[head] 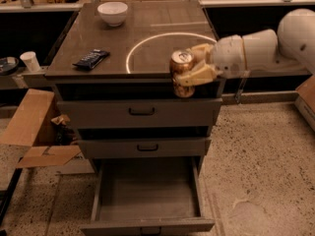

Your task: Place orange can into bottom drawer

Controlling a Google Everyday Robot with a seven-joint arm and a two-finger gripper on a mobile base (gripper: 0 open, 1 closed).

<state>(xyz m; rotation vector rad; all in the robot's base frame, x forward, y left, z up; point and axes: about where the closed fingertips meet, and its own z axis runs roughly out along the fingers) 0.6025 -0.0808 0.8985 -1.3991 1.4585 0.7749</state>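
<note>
The orange can (181,73) is upright, silver top with pull tab showing, held at the cabinet top's front edge. My gripper (193,67) reaches in from the right on a white arm and is shut on the can, pale fingers (196,76) on its right side. The bottom drawer (147,196) is pulled open below, its flat grey floor bare. The can is well above it and a little to the right of its middle.
Two shut shallower drawers (141,113) lie above the open one. On the cabinet top (147,38) stand a white bowl (112,13) and a dark flat packet (91,59). A cardboard box (34,132) lies at the left; a white cup (31,61) is on a shelf.
</note>
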